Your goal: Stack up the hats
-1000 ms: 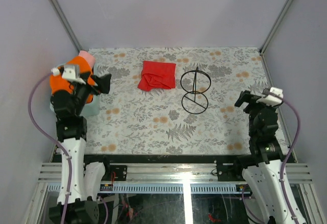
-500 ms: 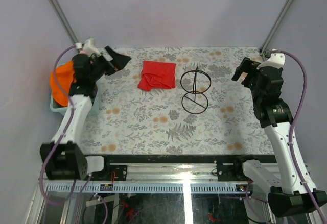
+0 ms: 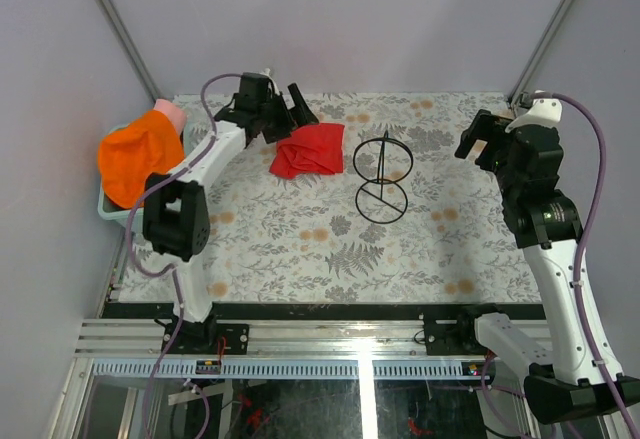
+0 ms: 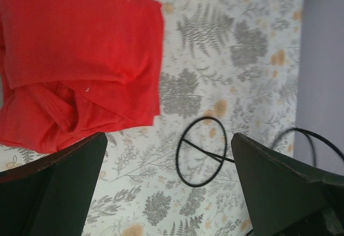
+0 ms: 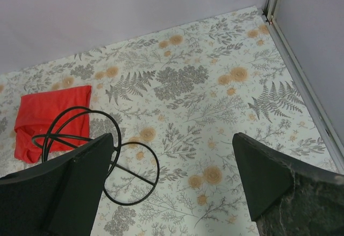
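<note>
Though they hang over opposite sides of the floral table [image 3: 300, 254], both grippers stand with their jaws spread wide and nothing between them. The left gripper [image 3: 298, 114] is stretched far out toward the back of the table, just beside the upper left corner of the red cloth [image 3: 308, 149]. Its wrist view looks down on that cloth, which lies folded with a flat, straight-edged layer on top and a rumpled layer under it; whether it is a hat or a plain cloth cannot be told. The right gripper [image 3: 474, 137] is raised over the right side of the table near the back corner, well apart from every piece of fabric. Its wrist view takes in the black wire stand [image 3: 381, 175] with the red cloth beyond. That stand, two wire rings joined by an upright rod, stands near the table's middle, just to the right of the red cloth and apart from it. At the far left edge the orange hat [image 3: 138, 159] lies heaped, with the pink hat [image 3: 171, 114] peeping out behind it and touching it. Under the orange hat's near side shows a pale blue-green rim [image 3: 110, 209], and that is a container
</note>
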`<move>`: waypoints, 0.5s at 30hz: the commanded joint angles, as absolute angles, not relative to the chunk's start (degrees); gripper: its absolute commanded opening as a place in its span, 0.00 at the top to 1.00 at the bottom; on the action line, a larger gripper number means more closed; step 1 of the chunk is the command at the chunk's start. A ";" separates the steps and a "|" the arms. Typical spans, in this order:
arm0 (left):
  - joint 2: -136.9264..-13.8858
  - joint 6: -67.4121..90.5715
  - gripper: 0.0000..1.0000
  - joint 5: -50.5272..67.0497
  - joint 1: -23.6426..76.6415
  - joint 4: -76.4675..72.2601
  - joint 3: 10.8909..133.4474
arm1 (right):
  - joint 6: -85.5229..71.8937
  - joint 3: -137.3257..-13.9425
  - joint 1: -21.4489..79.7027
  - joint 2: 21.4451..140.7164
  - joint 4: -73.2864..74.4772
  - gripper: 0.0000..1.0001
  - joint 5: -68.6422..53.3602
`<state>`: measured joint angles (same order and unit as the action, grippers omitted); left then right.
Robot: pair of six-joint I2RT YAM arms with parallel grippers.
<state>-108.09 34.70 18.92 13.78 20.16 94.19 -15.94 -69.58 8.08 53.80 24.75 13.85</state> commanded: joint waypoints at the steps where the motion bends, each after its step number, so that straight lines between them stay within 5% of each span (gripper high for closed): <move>1: -114.68 36.38 0.00 16.83 14.99 20.25 98.31 | -14.37 -72.50 7.88 52.68 26.43 0.01 13.13; 15: -136.15 36.45 0.00 14.57 18.68 29.70 119.04 | -10.31 -71.39 7.86 51.16 30.43 0.01 16.51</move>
<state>-130.76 36.67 17.30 19.03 23.81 111.35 -12.82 -69.58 8.08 51.68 29.52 14.48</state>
